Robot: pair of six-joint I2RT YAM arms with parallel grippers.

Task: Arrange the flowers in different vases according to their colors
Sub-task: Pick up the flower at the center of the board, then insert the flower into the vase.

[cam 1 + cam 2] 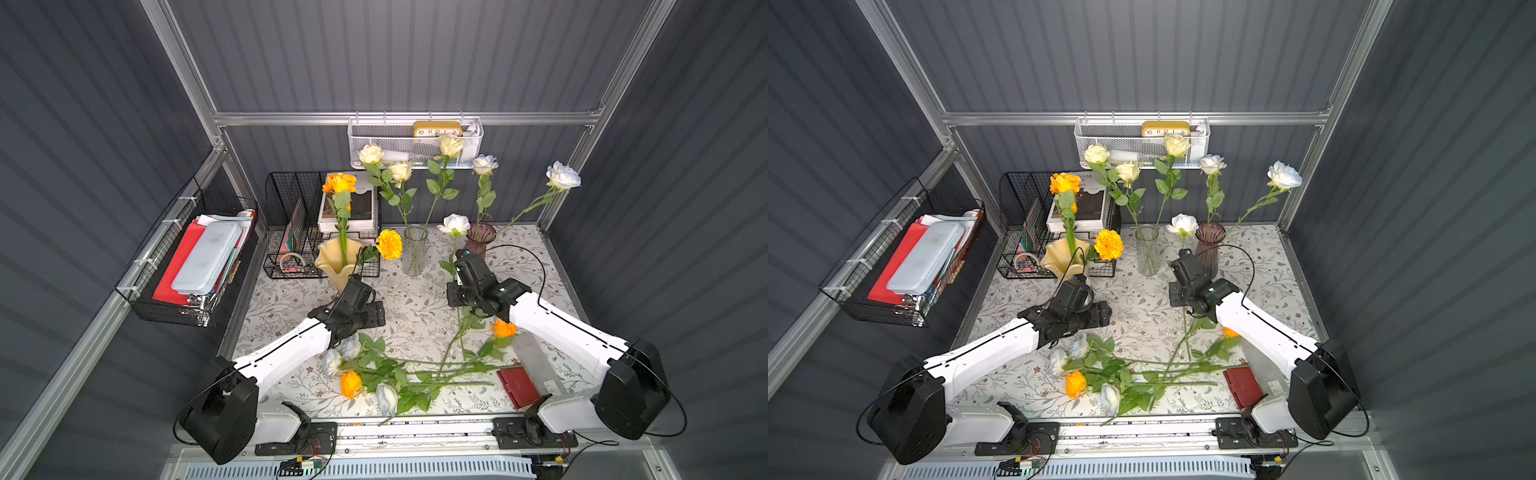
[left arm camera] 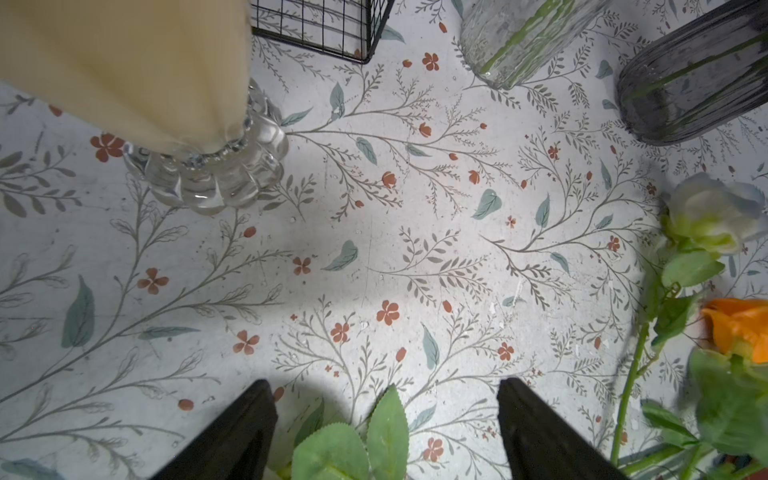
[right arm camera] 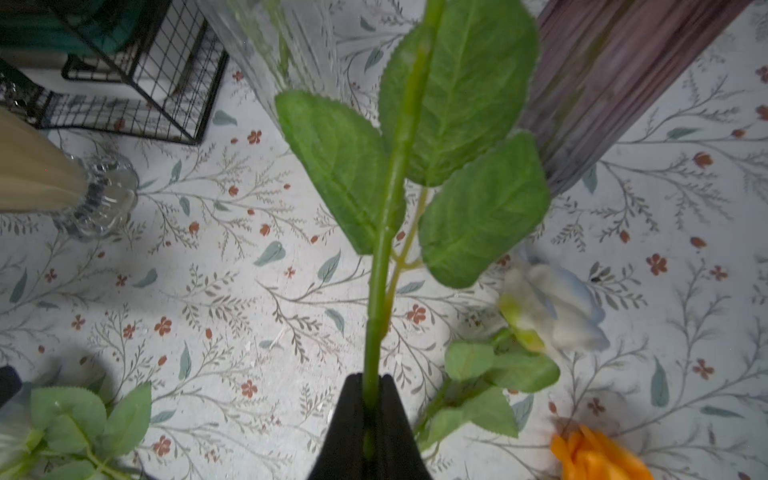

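I had my right claw (image 3: 371,380) clamped on the stem of the white rose (image 1: 454,224), upright beside the purple vase (image 1: 481,239) (probably its home). My left claw (image 2: 384,392) stood apart, empty, over the tabletop (image 2: 374,249).

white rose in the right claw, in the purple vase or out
Out. The right claw grips its stem, holding the white rose upright beside the purple vase.

Robot lab test booth, grey ribbed wall panels (image 1: 415,54), aluminium frame (image 1: 399,118), floral-covered tabletop (image 1: 415,307), wire stationery basket (image 1: 162,307).
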